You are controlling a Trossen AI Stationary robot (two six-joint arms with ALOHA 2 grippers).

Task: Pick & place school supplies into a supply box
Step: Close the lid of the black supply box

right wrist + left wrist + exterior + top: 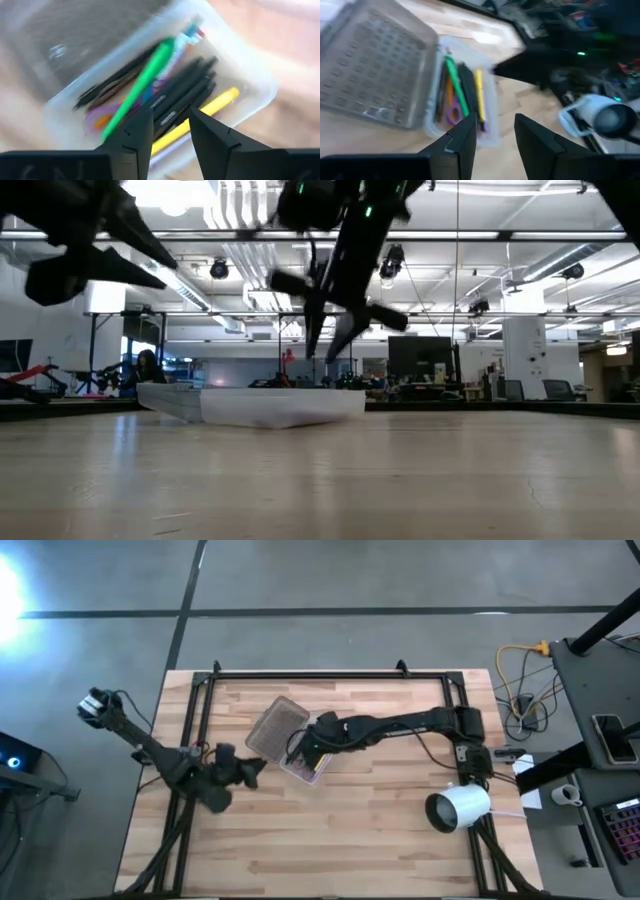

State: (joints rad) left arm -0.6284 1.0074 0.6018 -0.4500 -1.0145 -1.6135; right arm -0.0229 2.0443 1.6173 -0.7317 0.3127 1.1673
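Observation:
The supply box (290,743) lies open on the table, its ribbed grey half (375,65) beside the clear tray (250,95). The tray holds a green marker (145,80), black pens (187,92), a yellow pencil (210,107) and purple-handled scissors (97,115). My right gripper (170,132) hovers open just above the tray and holds nothing; it also shows in the low view (328,330). My left gripper (495,140) is open in the air near the tray's near-left end, and shows in the high view (250,768).
A white cylinder (460,808) lies on its side near the table's right edge, by the right arm's base. Cables and a dark stand are off the table to the right. Bare wood lies between the box and the table's near edge (320,870).

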